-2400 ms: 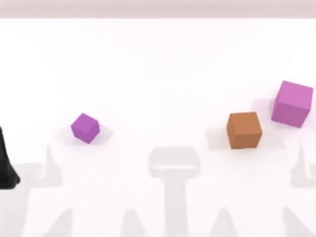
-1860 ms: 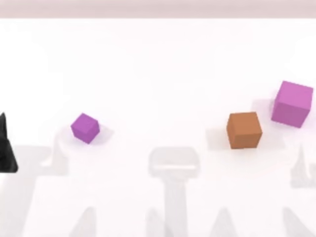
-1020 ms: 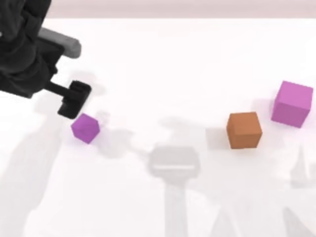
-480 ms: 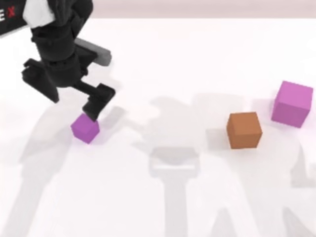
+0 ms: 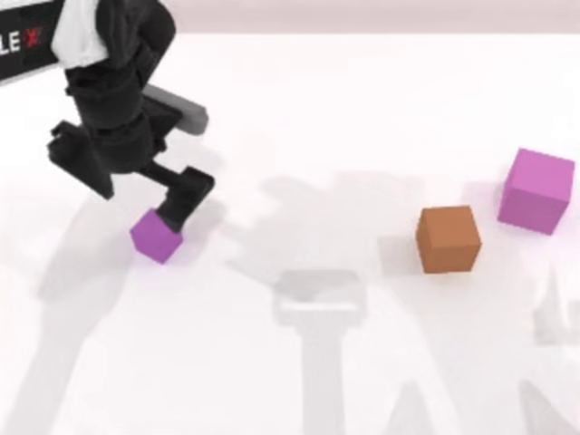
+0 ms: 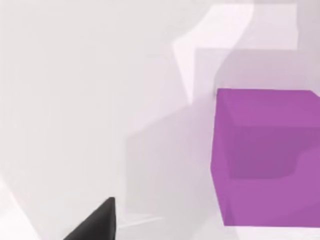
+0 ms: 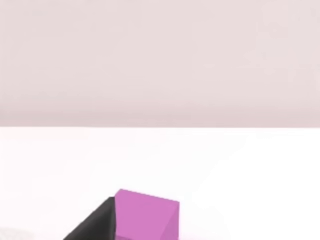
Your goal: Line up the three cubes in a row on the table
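A small magenta-purple cube (image 5: 156, 236) sits on the white table (image 5: 299, 136) at the left. My left gripper (image 5: 136, 205) hangs open just behind and over it, and one finger (image 5: 178, 198) reaches the cube's far top edge. In the left wrist view the same cube (image 6: 267, 160) fills the side opposite one dark fingertip (image 6: 98, 221). The brown-orange cube (image 5: 448, 237) and the larger magenta-purple cube (image 5: 537, 191) stand at the right, a small gap apart. My right arm is out of the top view. Its wrist view shows one finger (image 7: 96, 224) beside a magenta cube (image 7: 145, 215).
The left arm's dark body (image 5: 113, 82) covers the table's back left corner. Grey reflections and shadows (image 5: 319, 308) lie across the glossy front of the table. A pale wall strip (image 5: 362, 16) runs along the far edge.
The left arm has swung in from the left edge to above the small purple cube and in the last half second dropped closer to it. No cube has moved.
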